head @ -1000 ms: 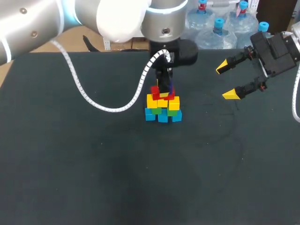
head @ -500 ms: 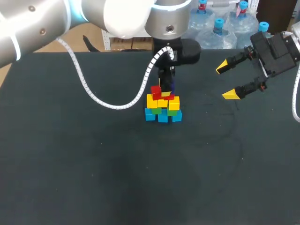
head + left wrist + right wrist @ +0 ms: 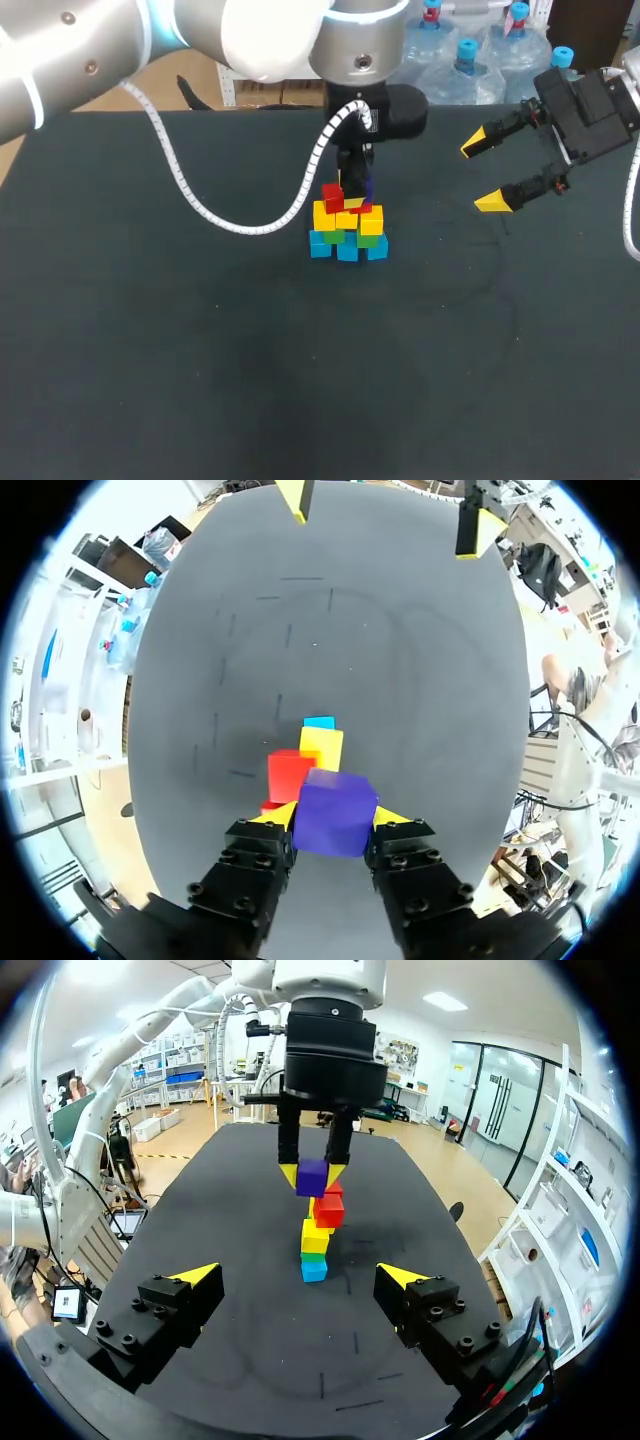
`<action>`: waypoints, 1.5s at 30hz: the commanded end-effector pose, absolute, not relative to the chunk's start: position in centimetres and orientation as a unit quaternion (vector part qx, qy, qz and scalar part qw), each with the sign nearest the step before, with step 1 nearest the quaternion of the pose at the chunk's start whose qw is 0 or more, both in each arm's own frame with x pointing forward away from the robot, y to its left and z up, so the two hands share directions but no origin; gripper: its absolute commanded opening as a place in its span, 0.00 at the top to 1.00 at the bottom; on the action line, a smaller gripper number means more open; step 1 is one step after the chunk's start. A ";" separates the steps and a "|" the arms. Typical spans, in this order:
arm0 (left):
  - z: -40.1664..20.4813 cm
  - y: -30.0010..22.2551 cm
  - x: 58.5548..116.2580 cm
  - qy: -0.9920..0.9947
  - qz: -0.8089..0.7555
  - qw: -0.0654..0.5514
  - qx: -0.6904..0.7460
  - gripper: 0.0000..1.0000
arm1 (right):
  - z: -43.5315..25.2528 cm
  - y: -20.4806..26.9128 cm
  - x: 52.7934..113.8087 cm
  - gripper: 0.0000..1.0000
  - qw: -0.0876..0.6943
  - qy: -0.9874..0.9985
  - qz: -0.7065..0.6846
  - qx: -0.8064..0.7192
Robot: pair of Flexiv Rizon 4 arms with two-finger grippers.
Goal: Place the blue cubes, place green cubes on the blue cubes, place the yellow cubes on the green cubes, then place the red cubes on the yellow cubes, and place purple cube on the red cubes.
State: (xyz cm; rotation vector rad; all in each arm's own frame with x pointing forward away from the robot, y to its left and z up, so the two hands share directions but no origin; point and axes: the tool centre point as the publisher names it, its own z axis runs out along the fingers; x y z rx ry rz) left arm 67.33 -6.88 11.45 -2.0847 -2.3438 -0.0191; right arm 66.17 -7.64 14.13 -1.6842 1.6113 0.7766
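1. Shifted slightly toward 3 o'clock in the head view since a second ago, the left arm point(image 3: 120, 40) has not moved during the last half second. The stack of cubes and the right arm point(image 3: 585, 105) are where they were.
2. The left gripper point(image 3: 355, 185) hangs over the stack, its two yellow tips pressed against opposite sides of the purple cube point(image 3: 335, 812), which it holds clamped.
3. From the left wrist, the purple cube covers part of the red cubes point(image 3: 290, 775), and a yellow cube and a blue cube show just ahead of it. Whether the purple cube touches the red ones cannot be told.
4. In the head view the stack stands on the dark table point(image 3: 200, 350), toward 12 o'clock from the table's middle. The blue cubes point(image 3: 347, 250) are at the base, the green cubes point(image 3: 333, 237) on them, the yellow cubes point(image 3: 345, 218) above and the red cubes on top.
5. The right gripper point(image 3: 484, 173) is at about 2 o'clock from the stack and well apart from it. Its fingers are spread wide with nothing between them.
6. From the right wrist, the stack and the purple cube stand ahead of that gripper, in line with the gap between its fingers.
7. A white coiled cable point(image 3: 200, 215) hangs from the left arm, at 9 o'clock from the stack.
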 end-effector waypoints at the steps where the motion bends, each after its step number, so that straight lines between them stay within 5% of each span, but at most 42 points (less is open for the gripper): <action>1: 11.4 -6.8 67.3 -0.747 -0.004 0.002 -0.665 1.00 | 14.1 -7.6 66.1 0.00 0.336 0.618 0.297 -0.646; 45: 11.2 -6.4 68.0 -0.746 -0.006 0.016 -0.666 0.94 | 14.1 -7.6 66.1 0.00 0.336 0.618 0.297 -0.646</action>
